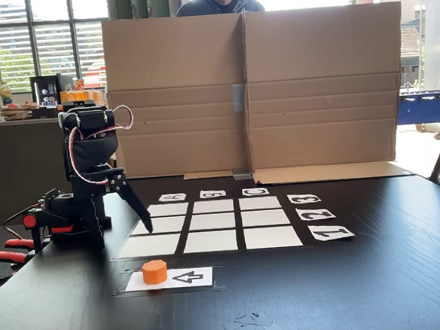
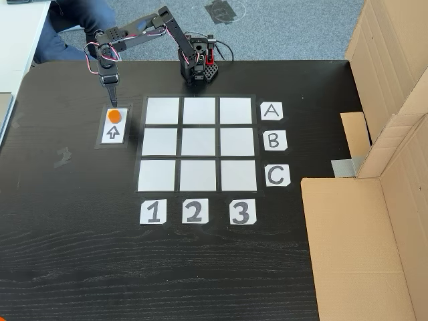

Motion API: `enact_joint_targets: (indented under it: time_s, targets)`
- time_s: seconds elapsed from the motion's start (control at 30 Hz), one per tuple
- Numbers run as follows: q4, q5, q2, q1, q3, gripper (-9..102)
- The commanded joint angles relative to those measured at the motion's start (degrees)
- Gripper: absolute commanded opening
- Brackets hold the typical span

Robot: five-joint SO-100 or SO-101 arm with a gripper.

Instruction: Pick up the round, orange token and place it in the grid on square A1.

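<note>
On the white arrow card (image 2: 114,125) beside the grid (image 2: 198,145), the orange token (image 2: 115,116) sits untouched. My fingers are parted. My gripper (image 2: 113,102) points down just beyond the token, clear of it, with my arm (image 2: 144,29) stretched out from its base.

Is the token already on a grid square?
No, in the fixed view from above the token sits on the arrow card, left of the grid, whose nine squares are all bare.
</note>
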Motion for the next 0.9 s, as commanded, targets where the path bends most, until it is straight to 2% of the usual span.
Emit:
enact_joint_targets:
  time_s: [0.0, 0.33, 0.87]
  targets:
    - [-0.3, 0.6, -1.4, -1.1, -4.0, 34]
    - [-0.3, 1.0, -10.1, -2.9, -11.4, 34]
    - [-0.3, 1.4, -15.7, -6.0, -14.7, 34]
